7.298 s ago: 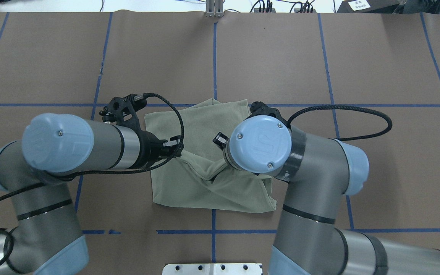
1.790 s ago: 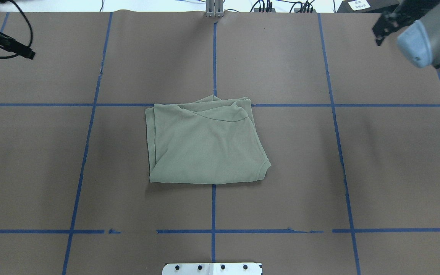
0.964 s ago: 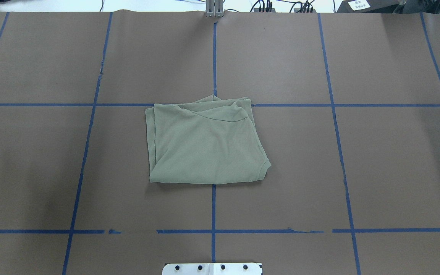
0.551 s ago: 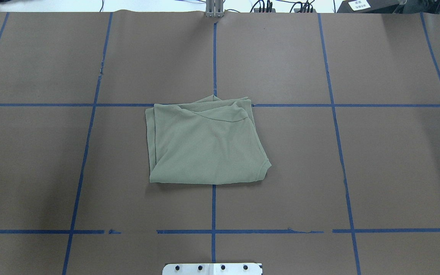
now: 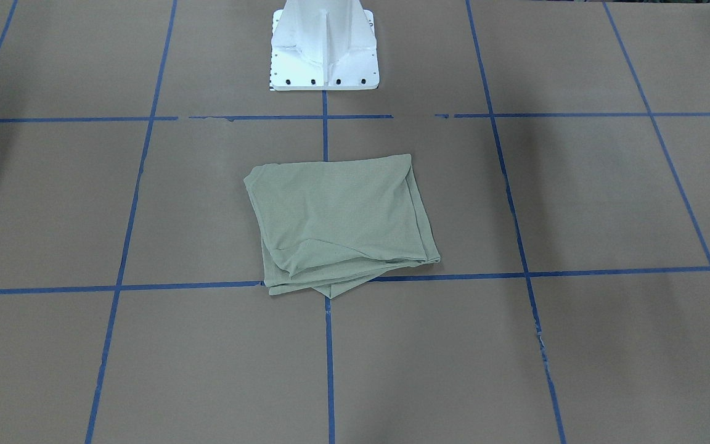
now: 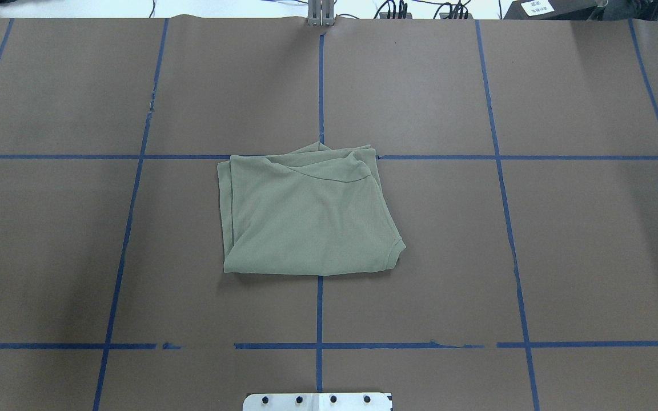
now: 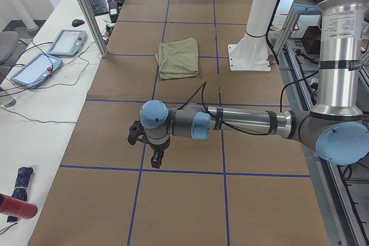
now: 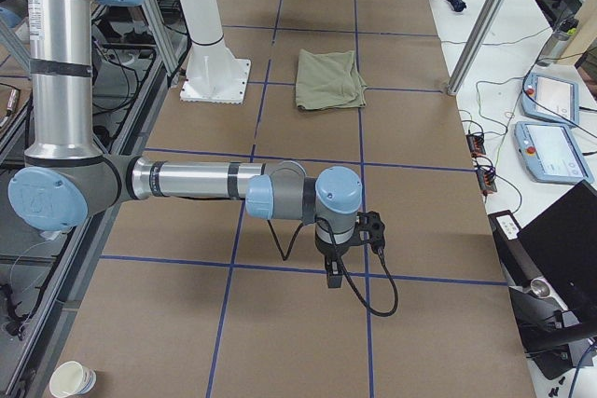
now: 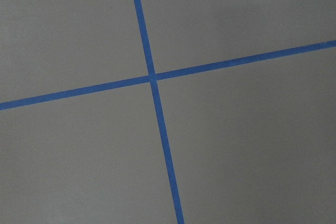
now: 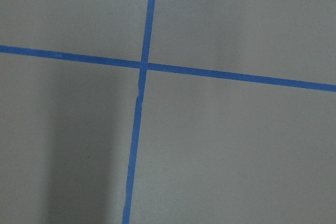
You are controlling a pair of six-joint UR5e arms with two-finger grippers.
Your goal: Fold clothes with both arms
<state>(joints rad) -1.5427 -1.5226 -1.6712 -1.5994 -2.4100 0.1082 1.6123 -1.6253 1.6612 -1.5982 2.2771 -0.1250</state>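
On matte brown paper point(image 6: 534, 228), squarish folded knit shirt point(image 6: 306, 222), jaws' opening not discernible.

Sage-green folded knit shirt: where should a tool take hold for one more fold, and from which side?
Probably grip the folded sage-green knit shirt at the corners of its edge nearest the robot, coming low from the robot's side: that edge is one clean straight fold, while the far edge shows staggered loose layers.
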